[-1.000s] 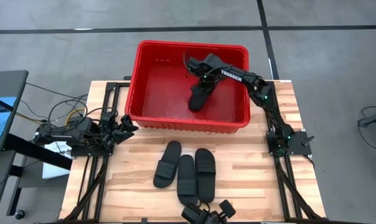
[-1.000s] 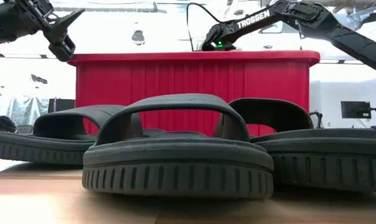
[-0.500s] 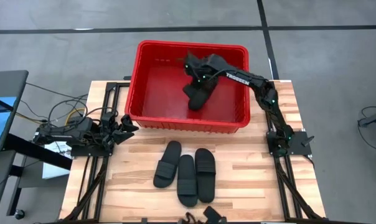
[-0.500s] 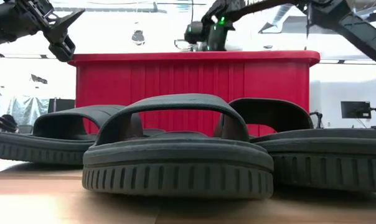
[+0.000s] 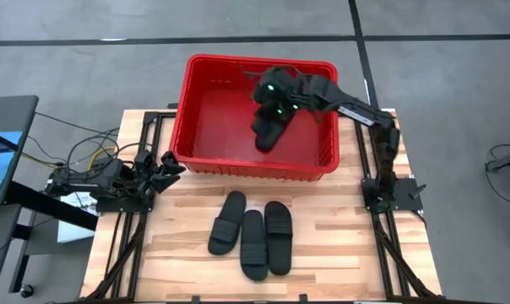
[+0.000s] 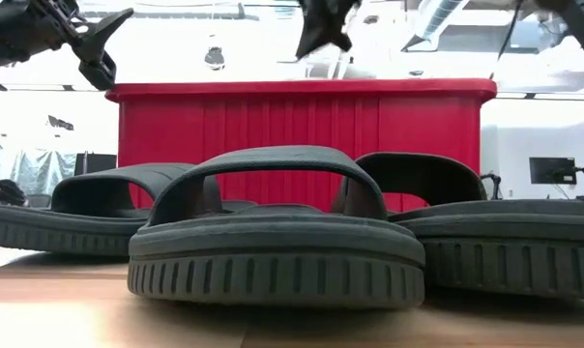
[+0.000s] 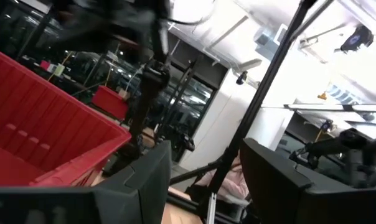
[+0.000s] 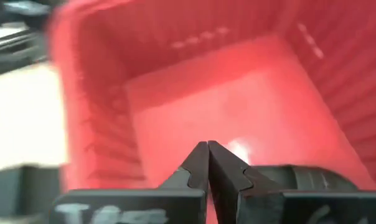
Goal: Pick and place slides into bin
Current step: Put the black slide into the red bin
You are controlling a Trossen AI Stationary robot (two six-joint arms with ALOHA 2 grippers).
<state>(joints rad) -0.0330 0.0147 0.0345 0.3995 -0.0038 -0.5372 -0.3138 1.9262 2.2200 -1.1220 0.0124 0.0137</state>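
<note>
Above the bin (image 5: 206,71), the high view shows the right pincer (image 5: 270,91) shut and empty over one slide (image 5: 269,129) lying inside, three slides (image 5: 253,239) waiting on the table (image 5: 339,236), left pincer (image 5: 169,164) half open beside the bin; low view suggests light, flexible rubber, best gripped by the strap.

Grey concrete floor (image 5: 86,59); wooden table (image 5: 339,228); bright windows (image 6: 543,126).
</note>
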